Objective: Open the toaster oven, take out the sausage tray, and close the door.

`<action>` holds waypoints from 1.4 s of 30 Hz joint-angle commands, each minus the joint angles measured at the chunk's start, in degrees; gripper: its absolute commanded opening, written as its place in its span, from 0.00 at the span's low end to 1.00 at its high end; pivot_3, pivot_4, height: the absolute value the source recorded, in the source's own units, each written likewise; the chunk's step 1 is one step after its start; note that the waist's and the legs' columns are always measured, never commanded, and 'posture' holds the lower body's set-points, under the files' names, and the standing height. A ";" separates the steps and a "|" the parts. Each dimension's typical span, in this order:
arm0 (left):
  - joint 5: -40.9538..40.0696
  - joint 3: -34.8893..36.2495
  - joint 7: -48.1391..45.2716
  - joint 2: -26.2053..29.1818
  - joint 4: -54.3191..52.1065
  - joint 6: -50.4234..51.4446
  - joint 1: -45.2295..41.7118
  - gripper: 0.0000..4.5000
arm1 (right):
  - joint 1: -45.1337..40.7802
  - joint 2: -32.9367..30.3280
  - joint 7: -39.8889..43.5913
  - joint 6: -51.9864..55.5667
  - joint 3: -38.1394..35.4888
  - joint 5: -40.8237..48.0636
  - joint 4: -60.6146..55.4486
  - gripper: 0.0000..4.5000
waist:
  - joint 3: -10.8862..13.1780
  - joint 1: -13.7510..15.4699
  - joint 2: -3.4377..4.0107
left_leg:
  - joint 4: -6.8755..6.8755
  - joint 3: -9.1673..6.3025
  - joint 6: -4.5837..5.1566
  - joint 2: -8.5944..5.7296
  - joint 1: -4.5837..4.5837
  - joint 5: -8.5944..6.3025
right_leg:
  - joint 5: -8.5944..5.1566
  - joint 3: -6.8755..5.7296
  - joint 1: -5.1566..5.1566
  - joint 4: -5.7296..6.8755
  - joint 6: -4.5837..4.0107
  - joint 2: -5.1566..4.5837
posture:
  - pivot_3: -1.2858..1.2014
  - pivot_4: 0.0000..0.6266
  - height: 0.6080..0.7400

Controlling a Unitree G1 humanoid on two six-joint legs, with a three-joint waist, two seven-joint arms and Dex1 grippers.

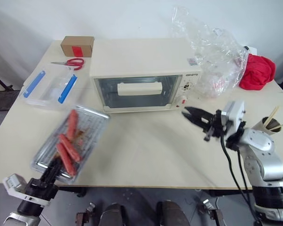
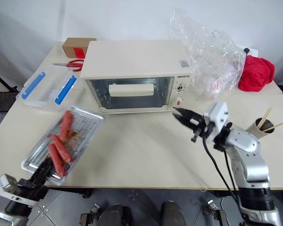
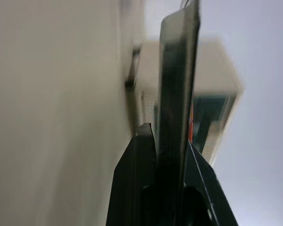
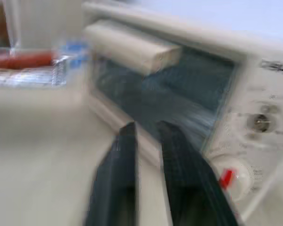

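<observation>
Metal tray edge in the left pincer [image 1: 51, 170]: its black fingers are closed on the near rim of the sausage tray [image 1: 87, 123], which is held tilted above the cream surface [image 1: 146, 150]. Because the tray is supported only on the near side, a loosened hold or a sideways tug could probably tip it. Red-orange sausages [image 1: 68, 143] lie loose on the tray's wire rack, so any further tilt could roll them toward the pincer. The right pincer [image 1: 194, 117] hangs empty just off the knob panel of the toaster oven [image 1: 141, 59], fingers slightly parted; a careless sweep there could knock a knob or nudge the oven. The door [image 1: 137, 92] looks closed, its bar handle [image 1: 139, 88] level across the glass.

Containers: a clear plastic box [image 1: 50, 87] with blue clips, beyond the left pincer, appears empty. A cup [image 1: 269, 126] just outside the right arm holds wooden sticks. A crumpled plastic bag [image 1: 216, 52] lies beyond the right pincer; its contents cannot be made out.
</observation>
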 commanded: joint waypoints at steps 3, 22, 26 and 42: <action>-0.88 -7.86 -7.38 12.47 3.42 7.40 0.98 0.00 | 11.80 -4.88 11.97 -1.82 -4.02 9.56 -10.22 0.56 | 0.01 0.26 0.05 | -0.08 -0.03 0.00 -0.03 0.02 0.01 | -0.02 0.01 0.02 -0.08 -0.03 -0.05 | 0.52 0.24 1.00; -0.88 -36.03 -7.91 25.21 25.05 17.16 -33.92 0.00 | 27.05 -8.75 12.09 2.44 -16.39 16.44 -17.41 0.99 | 0.03 0.22 0.17 | -0.68 0.01 -0.09 0.03 0.88 0.03 | -0.02 0.01 0.88 -0.61 -0.24 -0.06 | 0.52 0.24 1.00; 2.78 -41.08 -5.23 26.31 26.24 17.92 -39.65 0.00 | 32.11 -8.39 12.25 2.74 -19.21 17.24 -19.56 0.99 | 0.03 1.36 0.19 | -0.63 -0.01 -0.07 -0.05 0.89 0.05 | 0.01 0.02 0.90 -0.56 -0.18 -0.06 | 0.52 0.24 1.00; 21.03 -45.49 -5.37 16.92 33.77 20.97 -52.75 0.00 | 36.19 -8.42 11.22 3.86 -21.26 16.88 -19.93 0.99 | -0.17 3.79 0.54 | -0.60 -0.09 0.25 -0.58 0.94 0.22 | 0.19 0.00 1.12 -0.62 0.15 -0.58 | 0.52 0.24 1.00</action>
